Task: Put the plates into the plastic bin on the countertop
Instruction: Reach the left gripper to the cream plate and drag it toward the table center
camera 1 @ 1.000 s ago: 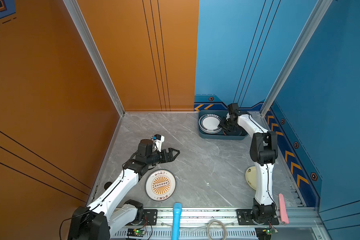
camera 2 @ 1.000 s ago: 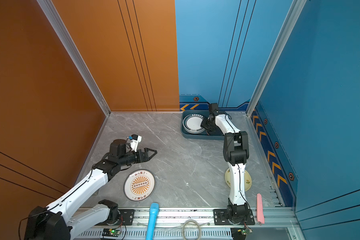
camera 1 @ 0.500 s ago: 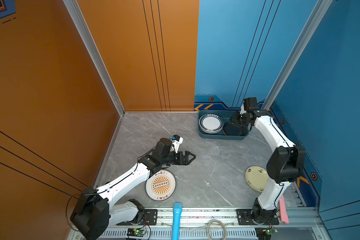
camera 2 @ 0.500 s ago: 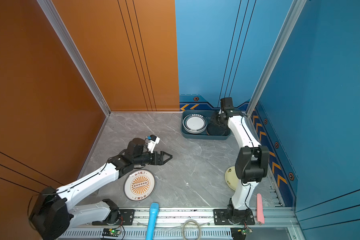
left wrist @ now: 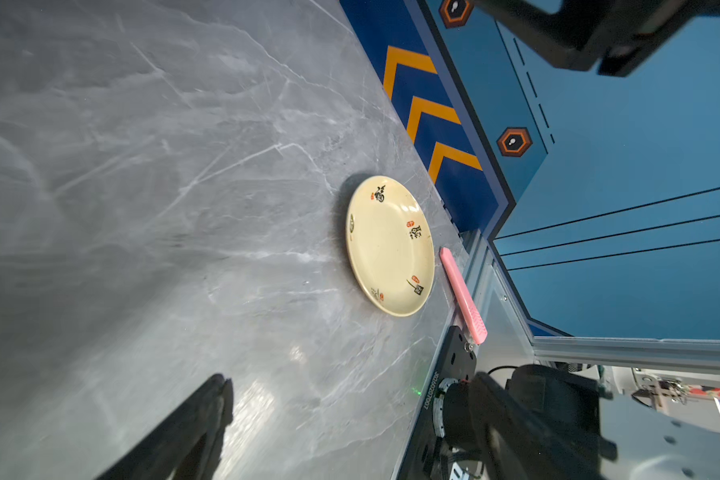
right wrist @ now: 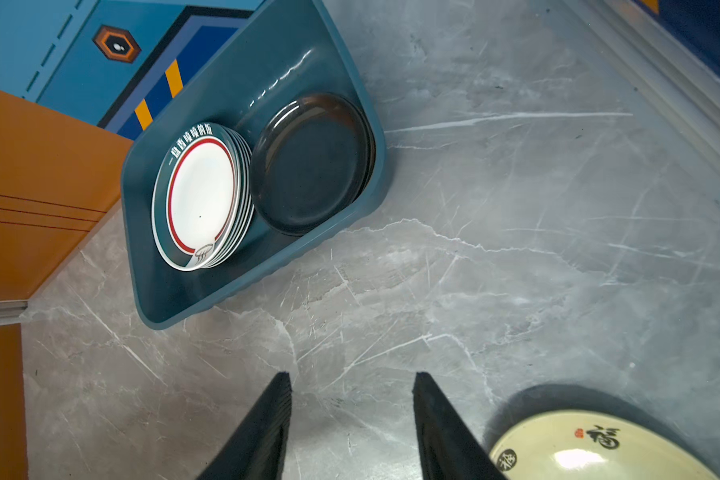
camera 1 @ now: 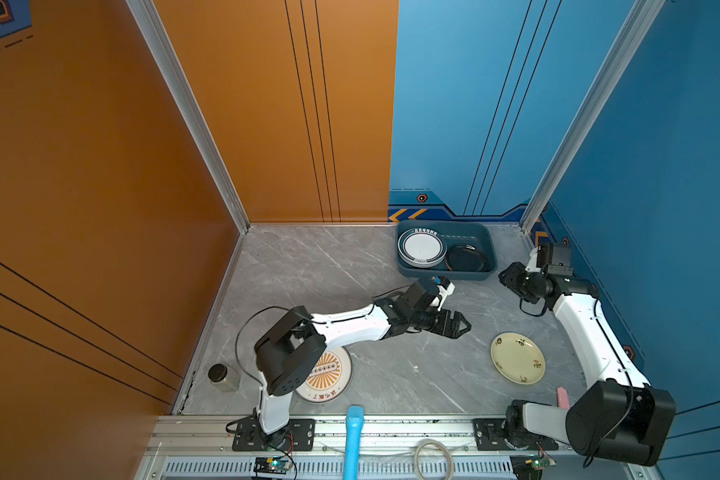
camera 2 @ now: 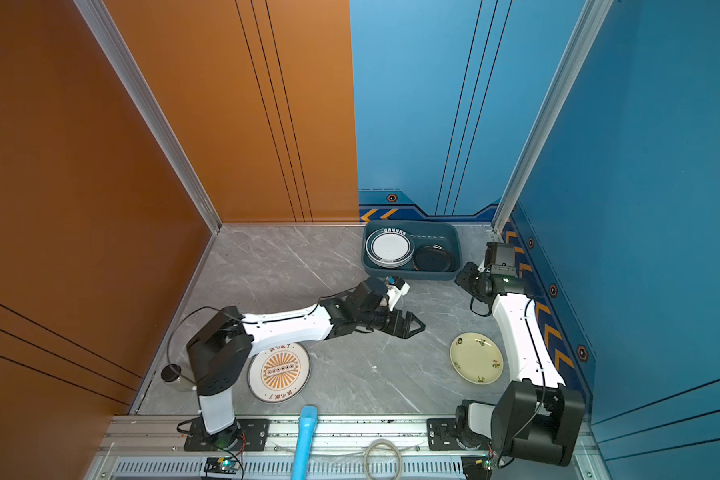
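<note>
Right wrist view: the right gripper point(right wrist: 352, 376), fingers spread and empty, hangs over the countertop point(right wrist: 516, 208) near the plastic bin point(right wrist: 258, 272), which holds a stack of teal-rimmed plates point(right wrist: 200, 199) and a black plate point(right wrist: 312, 166). In both top views the left gripper point(camera 1: 462, 327), fingers wide apart and empty, hovers between the bin and the cream plate point(camera 1: 517, 357). The sunburst plate point(camera 1: 329, 376) lies by the left arm's base.

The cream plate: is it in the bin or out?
Out. The cream plate lies flat on the countertop, well apart from the plastic bin.
</note>
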You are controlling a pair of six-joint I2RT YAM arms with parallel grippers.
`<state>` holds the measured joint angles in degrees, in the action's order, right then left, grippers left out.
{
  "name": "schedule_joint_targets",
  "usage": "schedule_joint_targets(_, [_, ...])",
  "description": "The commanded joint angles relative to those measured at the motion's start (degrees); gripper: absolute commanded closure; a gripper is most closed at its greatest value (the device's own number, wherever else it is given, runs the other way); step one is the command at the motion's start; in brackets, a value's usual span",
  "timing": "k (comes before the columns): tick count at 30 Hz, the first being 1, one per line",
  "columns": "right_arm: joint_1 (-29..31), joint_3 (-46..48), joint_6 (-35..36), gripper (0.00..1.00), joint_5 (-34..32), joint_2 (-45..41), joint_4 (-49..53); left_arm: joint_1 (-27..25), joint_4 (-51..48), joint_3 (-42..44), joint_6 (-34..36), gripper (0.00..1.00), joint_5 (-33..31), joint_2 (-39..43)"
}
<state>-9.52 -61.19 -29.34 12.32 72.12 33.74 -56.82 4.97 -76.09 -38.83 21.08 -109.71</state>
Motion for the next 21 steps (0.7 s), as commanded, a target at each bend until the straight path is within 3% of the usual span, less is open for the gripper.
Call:
schedule_joint_targets(1, [-2.19, 4.09, 0.94, 0.50, 2.32, -4.22, -1.79, -1.73, 0.13, -6.14, -1.97, 0.11, 1.51, -7.40])
schedule_joint_targets(11, [-8.83, 10.78, 2.08, 0.50, 7.21, -8.46, -3.23, -4.77, -2.92, -22.03, -4.74, 0.21, 3.51, -22.02])
schedule_joint_targets(21, [-10.26, 11.21, 2.62, 0.50, 9.24, -8.49, -3.59, -6.37, -10.36, -34.44, -4.90, 0.35, 4.41, -31.81])
